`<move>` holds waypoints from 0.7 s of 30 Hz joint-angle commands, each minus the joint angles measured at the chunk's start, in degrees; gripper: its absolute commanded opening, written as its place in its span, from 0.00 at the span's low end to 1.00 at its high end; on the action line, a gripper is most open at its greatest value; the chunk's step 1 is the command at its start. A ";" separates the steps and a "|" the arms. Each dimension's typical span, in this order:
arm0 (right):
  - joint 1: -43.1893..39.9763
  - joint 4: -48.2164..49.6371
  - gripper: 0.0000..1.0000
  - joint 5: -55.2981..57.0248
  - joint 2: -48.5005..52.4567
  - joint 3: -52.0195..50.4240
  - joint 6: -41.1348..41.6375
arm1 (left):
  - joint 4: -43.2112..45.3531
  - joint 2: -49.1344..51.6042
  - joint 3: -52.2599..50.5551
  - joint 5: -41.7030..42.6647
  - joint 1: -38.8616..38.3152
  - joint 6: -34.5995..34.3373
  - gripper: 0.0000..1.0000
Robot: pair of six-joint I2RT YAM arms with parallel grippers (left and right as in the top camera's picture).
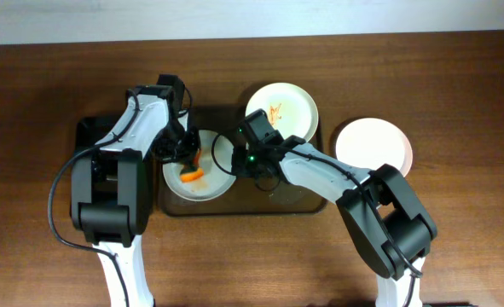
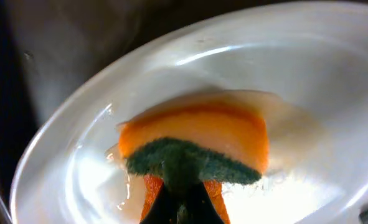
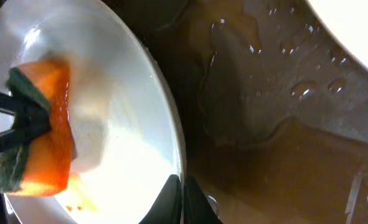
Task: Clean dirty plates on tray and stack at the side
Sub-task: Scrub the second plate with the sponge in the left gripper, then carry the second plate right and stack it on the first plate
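Observation:
A white plate (image 1: pixel 209 183) lies tilted on the left half of the brown tray (image 1: pixel 298 200). My left gripper (image 1: pixel 186 160) is shut on an orange sponge with a green scrub side (image 1: pixel 193 176) and presses it onto this plate. In the left wrist view the sponge (image 2: pixel 196 134) lies on the wet plate (image 2: pixel 296 74), with the fingers (image 2: pixel 182 202) clamped on it. My right gripper (image 1: pixel 239 159) is shut on the plate's right rim; the right wrist view shows the jaws (image 3: pixel 182 196) pinching the rim of the plate (image 3: pixel 127 112). A pale plate with orange sauce streaks (image 1: pixel 282 108) sits at the tray's back right.
A clean white plate (image 1: pixel 373 146) lies on the table to the right of the tray. A smaller black tray (image 1: pixel 88 130) lies on the left under my left arm. The brown tray's floor (image 3: pixel 283 124) is wet with puddles and drops.

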 commanded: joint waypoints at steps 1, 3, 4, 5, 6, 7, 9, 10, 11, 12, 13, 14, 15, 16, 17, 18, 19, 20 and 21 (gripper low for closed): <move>-0.13 -1.38 0.04 0.68 1.73 -1.29 -0.92 | -1.14 4.04 -2.05 7.87 1.38 11.34 0.00; -0.13 -1.62 0.04 0.68 1.73 -1.29 -0.92 | -1.46 4.04 0.33 11.98 2.36 13.18 0.00; -0.13 -1.73 0.04 0.68 1.73 -1.29 -0.92 | -2.43 4.04 2.60 12.55 2.97 13.14 0.00; -0.13 -1.73 0.04 0.68 1.73 -1.29 -0.92 | -4.07 4.04 5.86 12.66 3.65 13.14 0.00; -0.13 -1.70 0.04 0.70 1.73 -1.29 -0.92 | -5.46 4.04 8.35 12.63 3.98 13.16 0.00; -0.13 -1.68 0.04 0.72 1.73 -1.29 -0.92 | -7.32 4.04 12.11 12.61 4.33 13.16 0.00; -0.13 -1.44 0.04 0.76 1.73 -1.29 -0.94 | -10.08 4.04 19.02 12.44 4.50 13.16 0.00; -0.13 -1.29 0.04 0.79 1.73 -1.29 -0.94 | -10.80 4.04 21.59 12.44 4.48 13.16 0.00; -0.13 -1.05 0.04 1.22 1.73 -1.29 -0.96 | -11.56 4.04 24.20 12.44 4.48 13.14 0.00; -0.13 -0.83 0.05 1.62 1.73 -1.29 -1.20 | -12.22 4.04 27.32 12.44 4.44 13.14 0.00; -0.11 -0.39 0.06 1.62 1.77 -1.29 -2.32 | -12.57 4.04 29.18 12.44 4.44 13.14 0.00; -0.11 -0.17 0.10 1.70 1.79 -1.29 -2.45 | -12.59 4.04 30.25 12.44 4.44 13.14 0.00; -0.11 0.20 0.14 1.84 1.95 -1.29 -2.45 | -12.52 4.04 31.19 12.44 4.44 13.14 0.00; -0.13 0.66 0.17 1.84 2.23 -1.29 -2.45 | -12.28 4.04 31.65 12.41 4.44 13.14 0.00; -0.11 1.36 0.22 1.84 2.69 -1.29 -2.45 | -11.82 4.04 31.65 12.26 4.44 13.14 0.00; -0.11 1.97 0.24 1.77 3.52 -1.29 -2.43 | -11.61 4.07 31.63 10.97 4.44 13.11 0.00; -0.11 2.19 0.24 1.64 3.76 -1.29 -2.43 | -11.58 4.07 31.63 9.38 4.44 13.11 0.00; -0.11 2.47 0.24 1.46 4.35 -1.27 -2.40 | -11.61 4.07 31.63 8.33 4.44 13.11 0.00; -0.13 2.60 0.21 0.46 4.48 -1.27 -2.40 | -11.61 4.07 31.63 7.67 4.44 13.11 0.00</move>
